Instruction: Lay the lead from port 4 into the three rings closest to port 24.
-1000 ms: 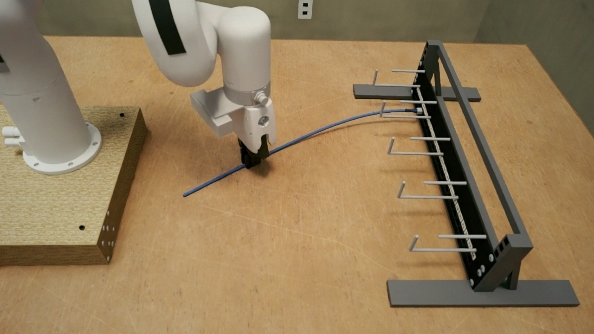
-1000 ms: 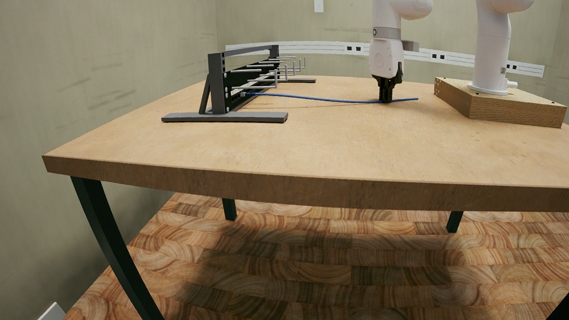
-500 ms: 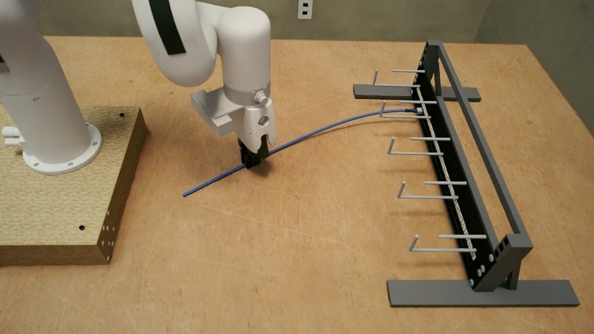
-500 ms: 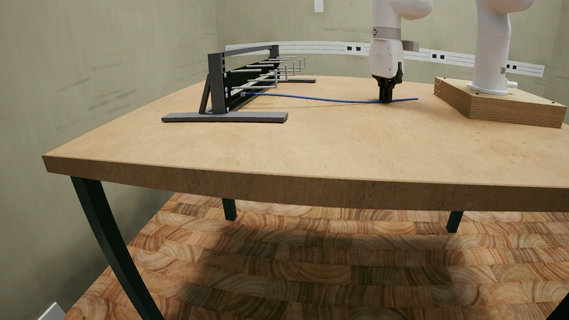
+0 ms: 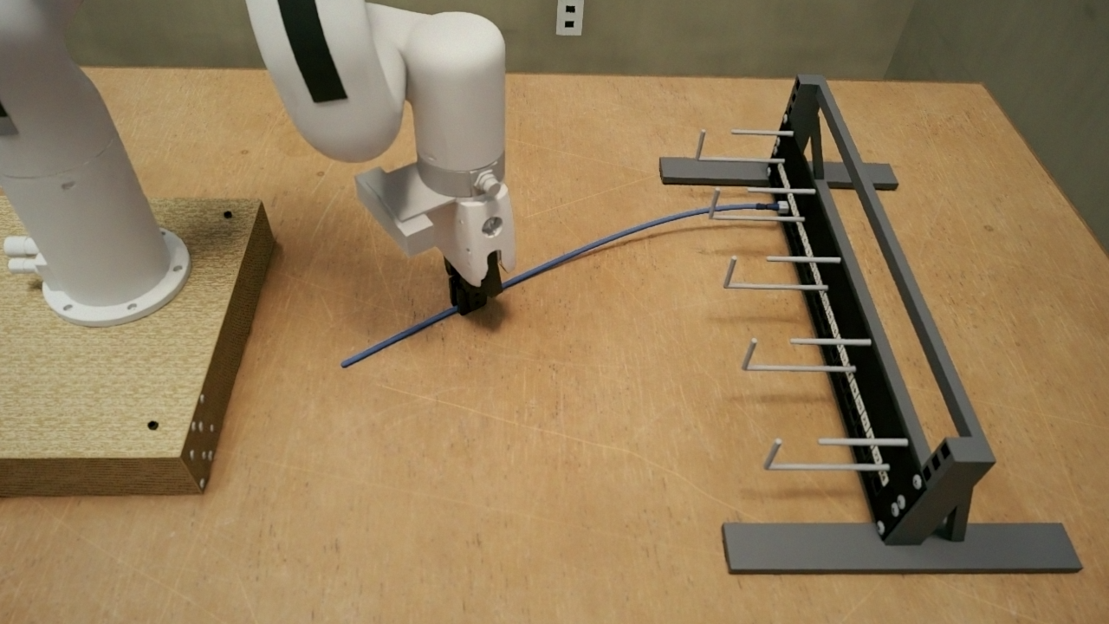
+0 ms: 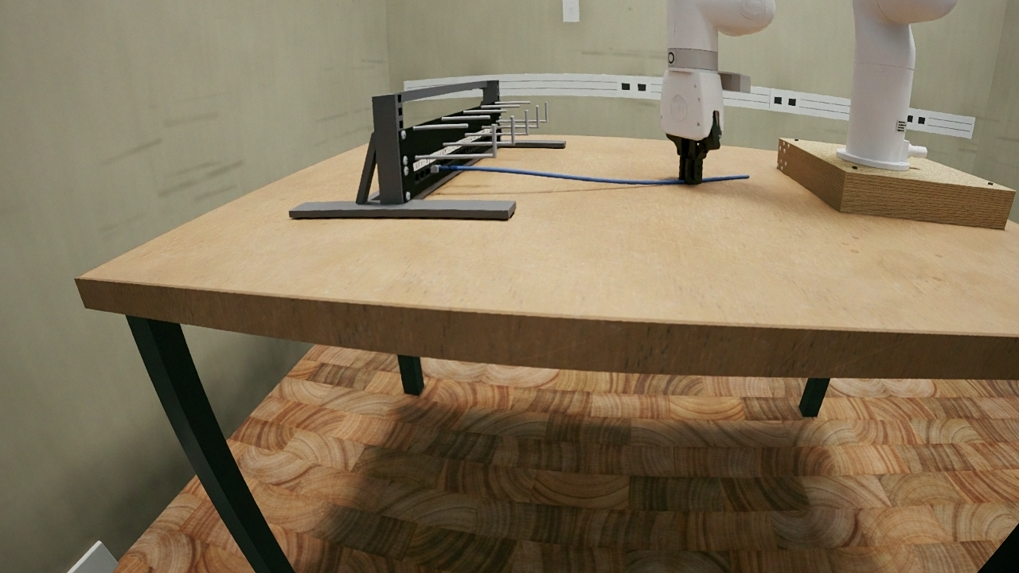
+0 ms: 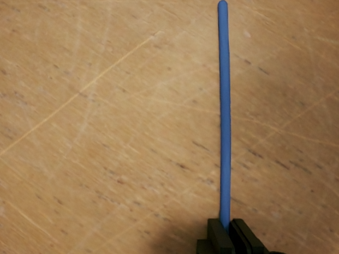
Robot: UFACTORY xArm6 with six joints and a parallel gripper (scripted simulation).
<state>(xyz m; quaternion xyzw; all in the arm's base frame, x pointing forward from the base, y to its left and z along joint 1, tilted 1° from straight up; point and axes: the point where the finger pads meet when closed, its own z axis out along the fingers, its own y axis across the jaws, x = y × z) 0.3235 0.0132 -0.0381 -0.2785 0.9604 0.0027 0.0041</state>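
A thin blue lead (image 5: 605,242) runs across the table from a port near the far end of the dark rack (image 5: 860,310) to its free end (image 5: 346,362) near the arm's base. My gripper (image 5: 470,304) stands low at the table and is shut on the lead, some way from the free end. In the wrist view the fingers (image 7: 230,231) pinch the lead (image 7: 224,113), which runs straight ahead to its tip. In the exterior view the gripper (image 6: 689,177) holds the lead (image 6: 563,175) at table height. Steel rings (image 5: 783,353) stick out of the rack in a row; none holds the lead beyond the plug.
The arm stands on a wooden block (image 5: 116,348) at the left. The rack stands upright on two flat grey feet (image 5: 899,547) at the right side of the table. The table edge (image 6: 541,327) is near in the exterior view.
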